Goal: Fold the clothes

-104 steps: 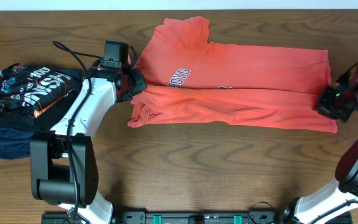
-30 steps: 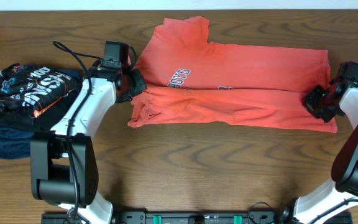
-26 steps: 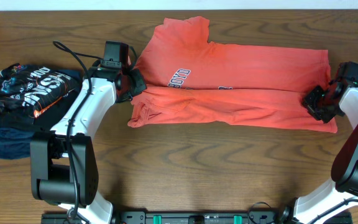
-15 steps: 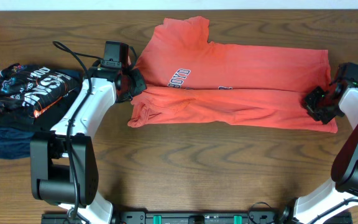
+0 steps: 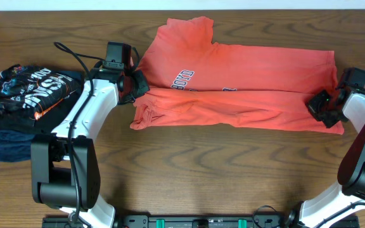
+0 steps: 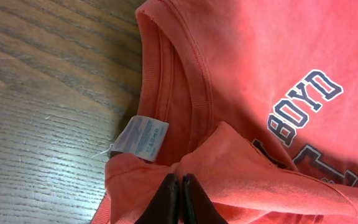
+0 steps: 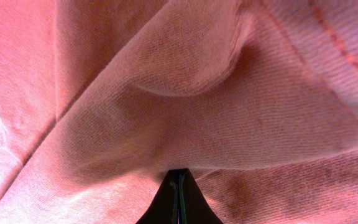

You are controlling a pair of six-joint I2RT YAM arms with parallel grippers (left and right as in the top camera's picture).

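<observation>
One garment: orange-red T-shirt [image 5: 233,76], spread across the far half of the bench [image 5: 182,183], from left of centre almost to the right edge; near long side already doubled over toward the middle.
Left gripper [image 6: 180,194]: clamped tight on a raised peak of cloth just beside the collar [image 6: 166,81], at the shirt's left end.
Right gripper [image 7: 178,190]: tips pressed together with cloth bunched all round them; judged to be pinching the folded edge at the shirt's right end, near the right edge of the bench.
Handling: light, limp, soft knit; no stiffness at all, so likely to sag and wrinkle between two holds; neither slippery nor fragile; more likely to drag on the wood than to slide freely.
Where to hold: corners and folded edges, through both layers, one hold at each end to keep the span taut; a pinch of the top layer alone risks pulling the fold open.
Lettering [image 6: 303,102]: "BOYD" in dark block capitals with a white outline, readable in the left wrist view; a second line below, cut off at the picture's edge, not readable.
Neck label [image 6: 140,138]: white with blue print, too small to read.
Other cloth: dark garments [image 5: 27,95] stacked near the left edge, well apart from the shirt; white print, not legible with confidence.
</observation>
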